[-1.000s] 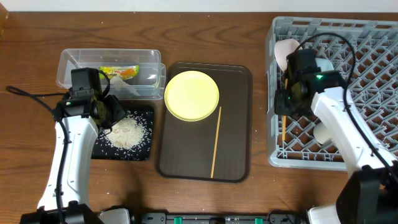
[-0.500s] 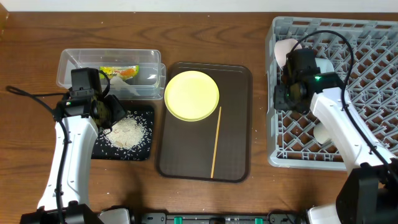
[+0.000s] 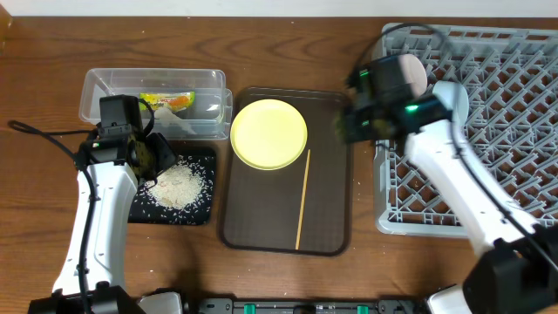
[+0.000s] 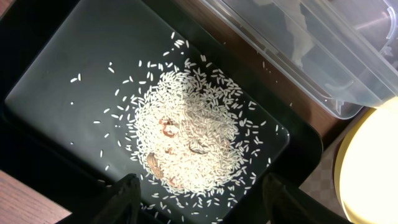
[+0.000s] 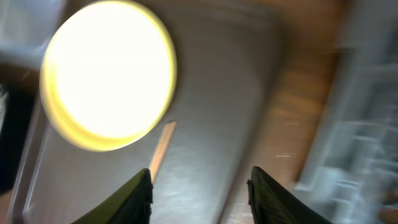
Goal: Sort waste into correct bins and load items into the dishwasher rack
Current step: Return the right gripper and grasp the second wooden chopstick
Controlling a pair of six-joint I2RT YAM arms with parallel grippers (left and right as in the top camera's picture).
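Observation:
A yellow plate [image 3: 268, 133] lies at the back of the dark brown tray [image 3: 330, 209], with a single wooden chopstick [image 3: 302, 199] to its right. The plate [image 5: 109, 74] and chopstick [image 5: 160, 151] also show, blurred, in the right wrist view. My right gripper [image 3: 347, 127] is open and empty above the tray's right rear corner [image 5: 198, 193]. My left gripper [image 3: 153, 155] is open and empty over a pile of rice [image 4: 193, 140] on a black tray [image 4: 56, 81]. The grey dishwasher rack [image 3: 488, 113] stands at the right.
A clear plastic bin [image 3: 155, 100] at the back left holds a yellow wrapper [image 3: 167, 102]. Pale pink and light blue dishes [image 3: 410, 74] stand in the rack's rear left. The rice pile [image 3: 179, 185] has some brown scraps in it.
My right gripper has swung left, out of the rack, to above the brown tray. The chopstick it held over the rack a second ago is gone from view. The left arm has not moved.

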